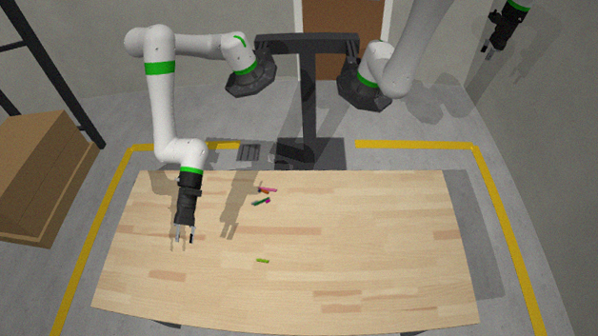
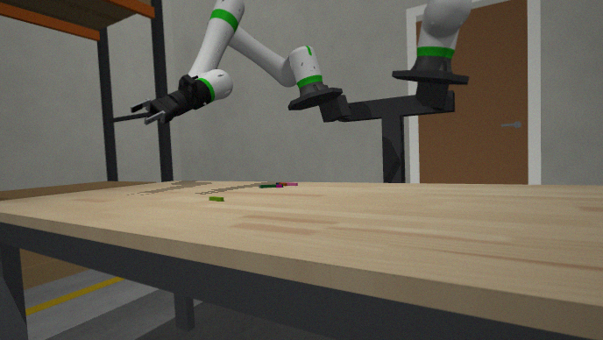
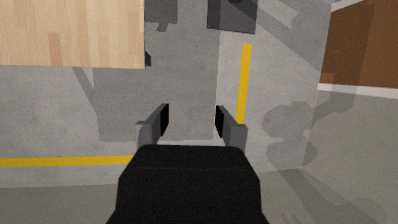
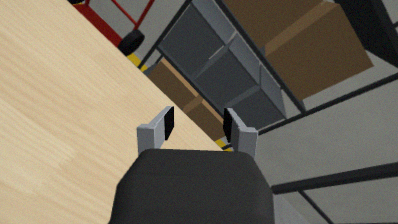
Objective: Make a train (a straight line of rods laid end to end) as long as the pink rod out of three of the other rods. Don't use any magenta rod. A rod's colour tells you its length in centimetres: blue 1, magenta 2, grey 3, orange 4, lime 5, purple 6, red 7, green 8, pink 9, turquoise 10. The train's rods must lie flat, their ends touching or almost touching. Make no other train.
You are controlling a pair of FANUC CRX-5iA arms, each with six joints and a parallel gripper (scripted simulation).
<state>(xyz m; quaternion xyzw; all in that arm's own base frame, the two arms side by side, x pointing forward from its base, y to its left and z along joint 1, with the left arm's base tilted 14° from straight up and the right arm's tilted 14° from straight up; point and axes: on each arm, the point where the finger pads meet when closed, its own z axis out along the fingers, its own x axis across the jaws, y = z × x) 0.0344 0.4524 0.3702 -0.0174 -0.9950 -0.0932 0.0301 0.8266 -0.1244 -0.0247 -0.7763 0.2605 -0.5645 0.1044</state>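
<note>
A lime rod [image 1: 262,260] [image 2: 216,199] lies alone nearer the front. Farther back, a pink rod [image 1: 270,190] [image 2: 292,184] lies beside a small orange rod [image 1: 265,192], with a dark bit at their left end. Just in front of them, a green rod [image 1: 262,201] [image 2: 267,187] lies slanted with a magenta rod [image 1: 267,200] [image 2: 280,186] at its right end; its left end looks greyish. Small rods there are hard to separate. My left gripper [image 1: 487,53] [image 3: 192,114] is open and empty, raised beyond the table. My right gripper [image 1: 185,240] [image 2: 139,116] [image 4: 198,117] is open and empty, above the table, left of the rods in the top view.
The wooden table [image 1: 381,265] [image 2: 394,232] carries the rods. The arms' dark stand [image 1: 308,102] is behind its back edge. Cardboard boxes [image 1: 24,179] stand on the floor to the left in the top view. The right arm's shadow falls left of the rod group.
</note>
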